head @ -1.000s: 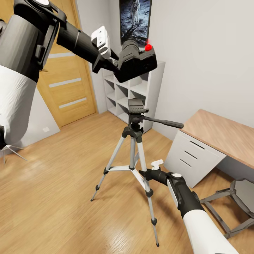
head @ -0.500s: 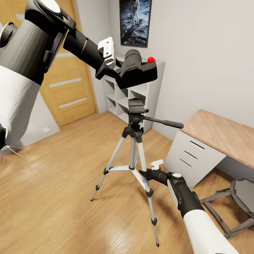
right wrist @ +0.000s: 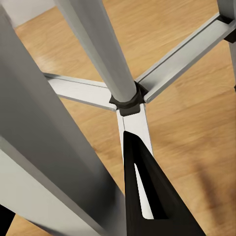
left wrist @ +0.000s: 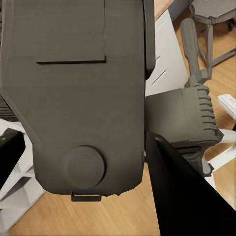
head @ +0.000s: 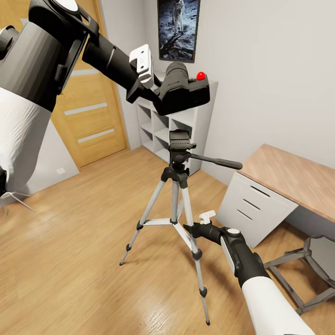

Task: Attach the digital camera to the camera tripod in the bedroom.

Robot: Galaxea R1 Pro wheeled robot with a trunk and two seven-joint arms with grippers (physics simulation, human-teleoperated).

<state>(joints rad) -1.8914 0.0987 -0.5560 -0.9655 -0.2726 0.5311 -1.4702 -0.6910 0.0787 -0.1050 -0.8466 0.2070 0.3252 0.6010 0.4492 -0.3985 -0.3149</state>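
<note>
The digital camera [head: 182, 93] is held clamped in the left tool [head: 156, 90] just above the head of the camera tripod [head: 179, 142], apart from it, while the right tool [head: 188, 228] is closed on a near tripod leg.

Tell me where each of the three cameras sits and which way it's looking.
Head view: on the robot's head, looking forward and down at the tripod in the bedroom; both arms show, the left tool holding the camera above the tripod's head.
Left wrist view: on the left arm, looking along the tool at the camera's underside with the tripod's head beyond it.
Right wrist view: on the right arm, close against the tripod's legs; one dark finger shows.
All three views share the tripod.
</note>
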